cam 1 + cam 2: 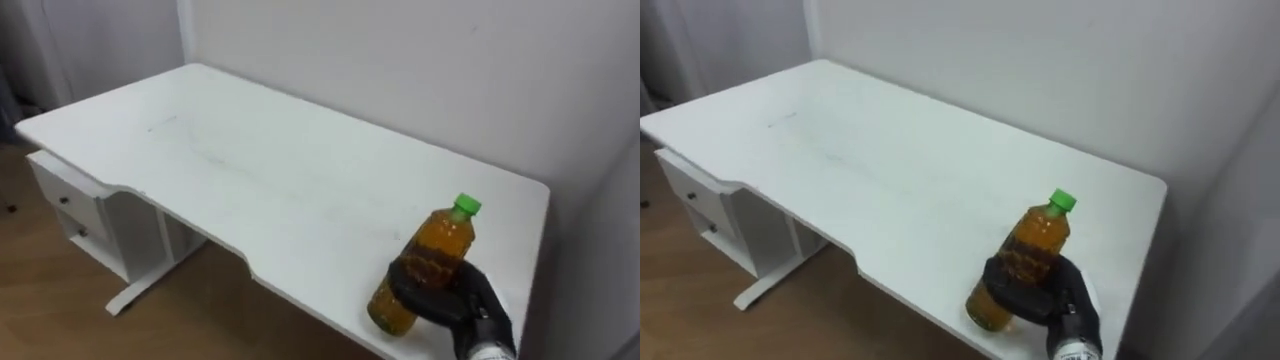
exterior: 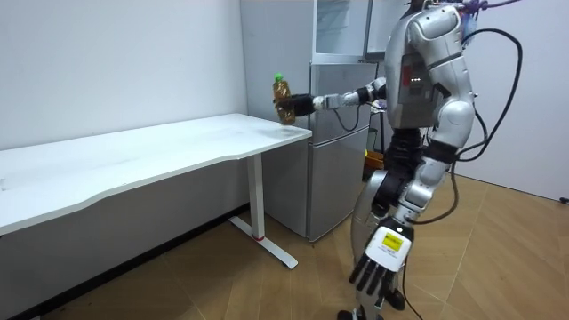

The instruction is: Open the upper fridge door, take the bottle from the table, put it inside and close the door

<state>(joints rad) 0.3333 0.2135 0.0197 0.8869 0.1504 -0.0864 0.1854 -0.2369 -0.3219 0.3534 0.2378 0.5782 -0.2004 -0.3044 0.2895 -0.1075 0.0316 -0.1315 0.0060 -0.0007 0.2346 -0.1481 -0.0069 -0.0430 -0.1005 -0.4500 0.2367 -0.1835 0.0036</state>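
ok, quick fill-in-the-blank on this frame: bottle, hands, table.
1. The right hand is curled round the bottle, whose cap is ____.
2. The bottle is held over the end of the table, whose top is ____.
3. The left hand hangs at the robot's side and holds ____.

Missing words: green; white; nothing.

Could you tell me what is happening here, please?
The robot stands at the white desk's end, beside the grey fridge. Its right hand is wrapped round a green-capped bottle of amber drink, tilted at the desk's corner. Its left hand hangs open at its side. The bottle is not yet in the fridge.
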